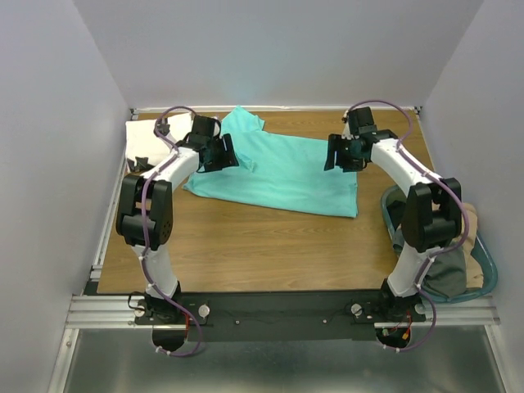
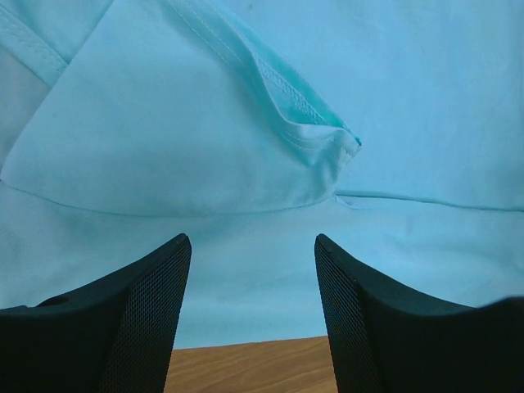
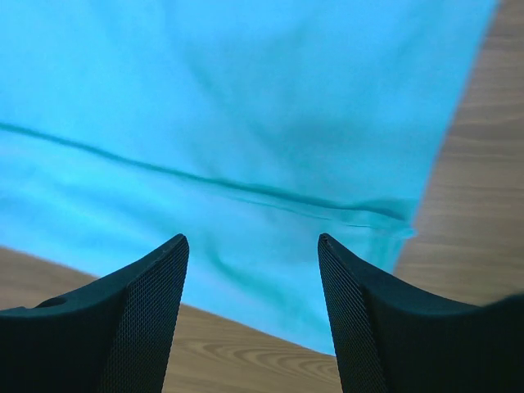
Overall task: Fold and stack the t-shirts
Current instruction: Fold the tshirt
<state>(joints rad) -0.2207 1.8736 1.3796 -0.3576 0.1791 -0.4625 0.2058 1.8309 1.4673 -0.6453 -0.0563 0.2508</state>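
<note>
Turquoise short-sleeved cloth t-shirt (image 1: 286,172) is lying partly folded across the far middle of the wooden counter (image 1: 262,246), with one sleeve pointing toward the far edge. A white cloth t-shirt with black printed marks (image 1: 147,135) is sitting folded in the far left corner.

At the counter's right edge, toward the near corner, a translucent blue-green plastic basket (image 1: 490,278) is holding a heap of grey and beige cloth (image 1: 446,274); the right arm is hiding part of it.

The left pincer (image 1: 225,153) is hanging over the turquoise shirt's left part with its fingers standing wide apart and gripping nothing. Its wrist camera is showing a folded sleeve with a stitched hem (image 2: 311,115) lying beyond the fingertips. The right pincer (image 1: 336,153) is hanging over the shirt's right part, also wide and holding nothing. Its camera is showing a long crease in the cloth (image 3: 205,180) and bare wood beside the shirt's edge.

Pale grey walls (image 1: 49,123) are closing in the counter on the left, far and right sides. A silver metal rail (image 1: 106,309) is running along the near edge.
</note>
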